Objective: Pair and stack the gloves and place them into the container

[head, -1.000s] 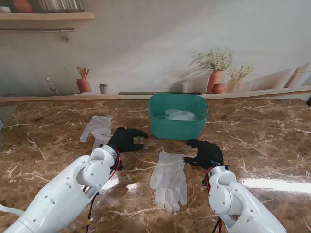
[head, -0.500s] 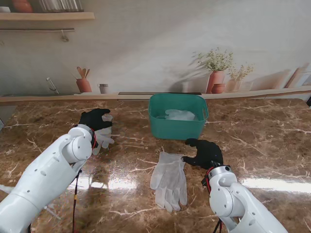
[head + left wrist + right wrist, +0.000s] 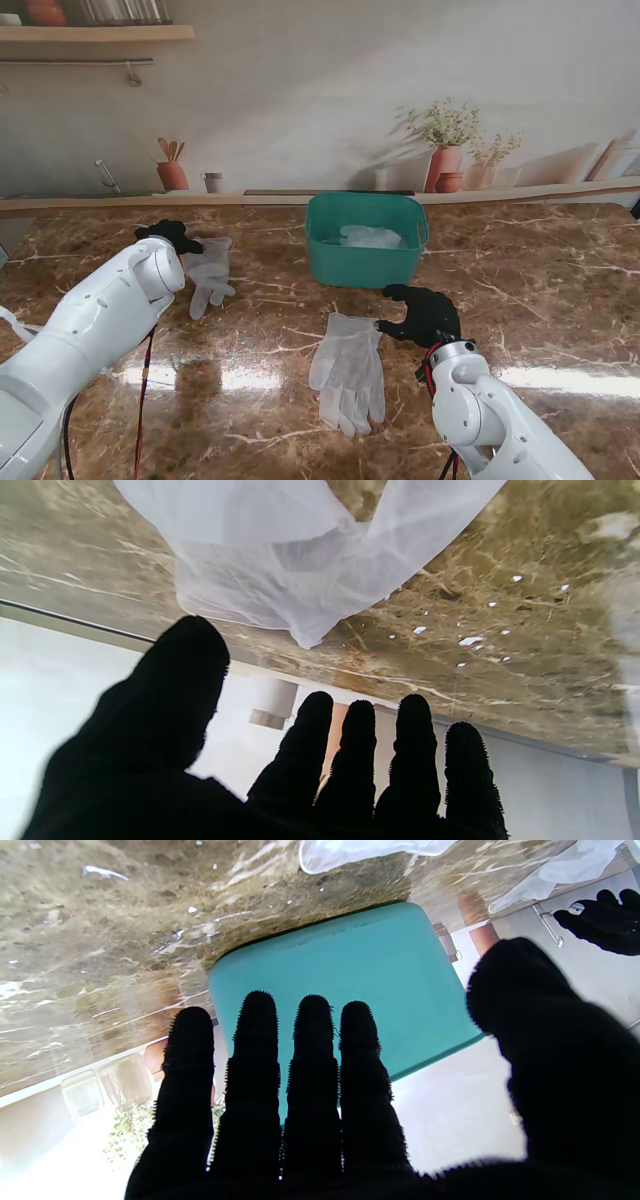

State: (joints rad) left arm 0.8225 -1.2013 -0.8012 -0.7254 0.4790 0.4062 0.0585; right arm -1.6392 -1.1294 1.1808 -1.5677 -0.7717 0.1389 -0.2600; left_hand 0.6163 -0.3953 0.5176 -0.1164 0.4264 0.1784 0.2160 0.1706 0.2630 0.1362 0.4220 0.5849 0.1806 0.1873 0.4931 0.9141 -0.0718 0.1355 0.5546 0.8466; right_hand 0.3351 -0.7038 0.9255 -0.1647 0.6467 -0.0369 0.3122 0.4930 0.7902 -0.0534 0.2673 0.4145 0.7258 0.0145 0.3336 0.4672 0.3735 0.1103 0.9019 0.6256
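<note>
Brown marble table (image 3: pixel 560 300), kitchen backdrop. Nearest me: flat glove pair (image 3: pixel 348 370); right hand (image 3: pixel 425 314) just beside it, fingers spread, empty. Farther left: single glove (image 3: pixel 209 272), left hand (image 3: pixel 170 236) open, empty. Farthest: teal container (image 3: pixel 365 238). Risk: thin film slips or bunches when pinched.

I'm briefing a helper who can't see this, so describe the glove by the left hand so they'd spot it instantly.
Start at the teal container at the back of the marble table. To its left lies a translucent white glove, beside the black left hand. Unlike the other loose glove, it lies far left, not in front of the container.
</note>
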